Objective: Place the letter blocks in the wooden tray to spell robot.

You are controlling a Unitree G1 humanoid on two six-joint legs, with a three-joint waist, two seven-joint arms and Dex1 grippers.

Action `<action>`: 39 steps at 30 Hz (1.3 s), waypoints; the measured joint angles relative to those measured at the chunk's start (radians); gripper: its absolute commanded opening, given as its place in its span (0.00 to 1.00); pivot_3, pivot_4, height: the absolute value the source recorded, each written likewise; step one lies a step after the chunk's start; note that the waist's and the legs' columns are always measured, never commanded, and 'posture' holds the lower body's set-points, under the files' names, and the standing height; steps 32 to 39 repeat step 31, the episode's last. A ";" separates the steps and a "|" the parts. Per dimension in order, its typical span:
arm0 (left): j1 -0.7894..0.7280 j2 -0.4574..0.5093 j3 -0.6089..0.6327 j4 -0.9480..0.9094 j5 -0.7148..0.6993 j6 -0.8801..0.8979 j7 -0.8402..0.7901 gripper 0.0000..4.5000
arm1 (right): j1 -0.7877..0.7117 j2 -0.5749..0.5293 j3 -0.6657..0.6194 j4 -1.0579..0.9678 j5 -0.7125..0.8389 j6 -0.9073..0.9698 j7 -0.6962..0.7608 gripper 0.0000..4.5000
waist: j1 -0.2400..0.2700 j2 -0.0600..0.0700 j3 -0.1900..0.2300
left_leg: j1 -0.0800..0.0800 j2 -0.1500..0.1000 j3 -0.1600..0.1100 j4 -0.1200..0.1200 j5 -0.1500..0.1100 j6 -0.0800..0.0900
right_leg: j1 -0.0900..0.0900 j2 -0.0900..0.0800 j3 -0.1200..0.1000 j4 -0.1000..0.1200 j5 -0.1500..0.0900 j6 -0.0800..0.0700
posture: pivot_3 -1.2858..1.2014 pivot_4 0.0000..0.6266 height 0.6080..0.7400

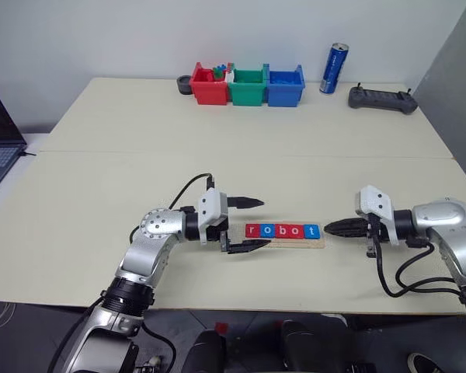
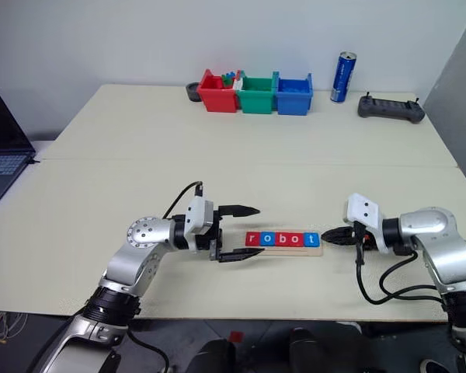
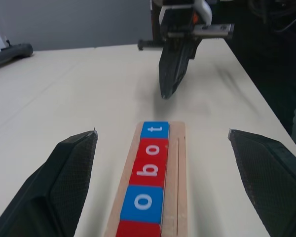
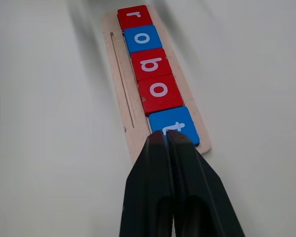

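The table (image 1: 217,167) carried the wooden tray (image 1: 314,244) near its front edge, with the letter blocks (image 1: 283,231) on it spelling "robot". At its nine o'clock end, the left gripper (image 1: 246,224) held its fingers wide apart, empty; at three o'clock, the right gripper (image 1: 329,228) had its fingers pressed together, holding nothing.

Wooden tray (image 3: 180,197): laid lengthwise on the pale table (image 3: 64,94), between the spread fingers (image 3: 59,182) of the left gripper (image 3: 163,173).
Letter blocks (image 3: 150,170): seated in a touching row (red, blue "o", red "b o", blue "t").
Right gripper (image 3: 170,86): seen beyond the "t" end, fingers pressed together, apart from the tray.
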 measured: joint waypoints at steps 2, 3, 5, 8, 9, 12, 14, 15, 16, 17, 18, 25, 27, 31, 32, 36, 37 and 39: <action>0.013 0.019 0.006 -0.002 -0.002 0.018 0.002 1.00 | 0.035 -0.002 -0.026 -0.044 0.007 0.013 -0.025 0.01 | 0.001 0.000 0.000 | 0.000 0.000 0.000 0.000 0.000 0.000 | 0.000 0.000 0.000 0.000 0.000 0.000 | 0.52 0.24 1.00; 0.021 0.033 0.014 -0.005 -0.003 0.029 0.003 1.00 | 0.058 -0.002 -0.039 -0.072 0.012 0.015 -0.042 0.01 | 0.001 0.000 0.000 | 0.000 0.000 0.000 0.000 0.000 0.000 | 0.000 0.000 0.000 0.000 0.000 0.000 | 0.52 0.24 1.00; 0.033 0.055 0.030 -0.009 -0.004 0.040 0.004 1.00 | 0.099 -0.002 -0.056 -0.107 0.023 0.023 -0.063 0.08 | 0.002 0.000 0.000 | 0.000 0.000 0.000 0.000 0.000 0.000 | 0.000 0.000 0.000 0.000 0.000 0.000 | 0.52 0.24 1.00; 0.060 0.077 0.042 -0.033 -0.004 0.040 0.002 1.00 | 0.151 -0.008 -0.079 -0.147 0.041 0.036 -0.076 0.29 | 0.003 0.000 0.000 | 0.000 0.000 0.000 0.000 0.000 0.000 | 0.000 0.000 0.000 0.000 0.000 0.000 | 0.52 0.24 1.00; 0.064 0.080 0.043 -0.039 -0.004 0.040 0.002 1.00 | 0.161 -0.014 -0.086 -0.156 0.048 0.042 -0.078 0.35 | 0.003 0.000 0.000 | 0.000 0.000 0.000 0.000 0.000 0.000 | 0.000 0.000 0.000 0.000 0.000 0.000 | 0.52 0.24 1.00; 0.079 0.097 0.044 -0.065 -0.006 0.068 0.005 1.00 | 0.177 -0.029 -0.115 -0.196 0.082 0.078 -0.082 0.59 | 0.002 0.000 0.000 | 0.000 0.000 0.000 0.000 0.000 0.000 | 0.000 0.000 0.000 0.000 0.000 0.000 | 0.52 0.24 1.00; 0.081 0.110 0.046 -0.076 -0.006 0.086 0.007 1.00 | 0.176 -0.033 -0.135 -0.210 0.109 0.102 -0.085 0.74 | 0.002 0.000 0.000 | 0.000 0.000 0.000 0.000 0.000 0.000 | 0.000 0.000 0.000 0.000 0.000 0.000 | 0.52 0.24 1.00; 0.081 0.112 0.049 -0.077 -0.005 0.086 0.007 1.00 | 0.176 -0.035 -0.138 -0.211 0.113 0.107 -0.086 0.82 | 0.002 0.000 0.000 | 0.000 0.000 0.000 0.000 0.000 0.000 | 0.000 0.000 0.000 0.000 0.000 0.000 | 0.52 0.24 1.00; 0.081 0.112 0.052 -0.077 -0.004 0.086 0.008 1.00 | 0.176 -0.038 -0.138 -0.211 0.114 0.112 -0.087 0.89 | 0.002 0.000 0.000 | 0.000 0.000 0.000 0.000 0.000 0.000 | 0.000 0.000 0.000 0.000 0.000 0.000 | 0.52 0.24 1.00; 0.081 0.113 0.053 -0.078 -0.003 0.086 0.010 1.00 | 0.176 -0.039 -0.138 -0.211 0.115 0.117 -0.087 0.97 | 0.002 0.000 0.000 | 0.000 0.000 0.000 0.000 0.000 0.000 | 0.000 0.000 0.000 0.000 0.000 0.000 | 0.52 0.24 1.00; 0.082 0.115 0.053 -0.079 -0.001 0.087 0.014 1.00 | 0.176 -0.041 -0.139 -0.211 0.117 0.120 -0.089 0.99 | 0.002 0.000 0.000 | 0.000 0.000 0.000 0.000 0.000 0.000 | 0.000 0.000 0.000 0.000 0.000 0.000 | 0.52 0.24 1.00; 0.098 0.129 0.053 -0.086 0.003 0.086 0.027 1.00 | 0.212 -0.047 -0.141 -0.217 0.121 0.123 -0.125 0.99 | 0.004 0.000 0.000 | 0.000 0.000 0.000 0.000 0.000 0.000 | 0.000 0.000 0.000 0.000 0.000 0.000 | 0.52 0.24 1.00; 0.098 0.130 0.053 -0.088 0.003 0.086 0.027 1.00 | 0.218 -0.049 -0.141 -0.224 0.122 0.128 -0.127 0.99 | 0.003 0.000 0.000 | 0.000 0.000 0.001 0.000 0.000 0.000 | 0.000 0.000 0.000 0.000 0.000 0.000 | 0.52 0.24 1.00; 0.099 0.130 0.052 -0.090 0.006 0.083 0.026 1.00 | 0.217 -0.050 -0.141 -0.228 0.122 0.130 -0.134 0.99 | 0.003 0.000 0.000 | 0.000 0.000 0.000 0.000 0.000 0.000 | 0.000 0.000 0.000 0.000 0.000 0.000 | 0.52 0.24 1.00; 0.099 0.130 0.052 -0.090 0.006 0.083 0.026 1.00 | 0.217 -0.050 -0.141 -0.228 0.122 0.130 -0.134 0.99 | 0.003 0.000 0.000 | 0.000 0.000 0.000 0.000 0.000 0.000 | 0.000 0.000 0.000 0.000 0.000 0.000 | 0.52 0.24 1.00; 0.099 0.130 0.052 -0.090 0.006 0.083 0.026 1.00 | 0.217 -0.050 -0.141 -0.228 0.122 0.130 -0.134 0.99 | 0.003 0.000 0.000 | 0.000 0.000 0.000 0.000 0.000 0.000 | 0.000 0.000 0.000 0.000 0.000 0.000 | 0.52 0.24 1.00; 0.099 0.130 0.052 -0.090 0.006 0.083 0.026 1.00 | 0.217 -0.050 -0.141 -0.228 0.122 0.130 -0.134 0.99 | 0.003 0.000 0.000 | 0.000 0.000 0.000 0.000 0.000 0.000 | 0.000 0.000 0.000 0.000 0.000 0.000 | 0.52 0.24 1.00; 0.099 0.130 0.052 -0.090 0.006 0.083 0.026 1.00 | 0.217 -0.050 -0.141 -0.228 0.122 0.130 -0.134 0.99 | 0.003 0.000 0.000 | 0.000 0.000 0.000 0.000 0.000 0.000 | 0.000 0.000 0.000 0.000 0.000 0.000 | 0.52 0.24 1.00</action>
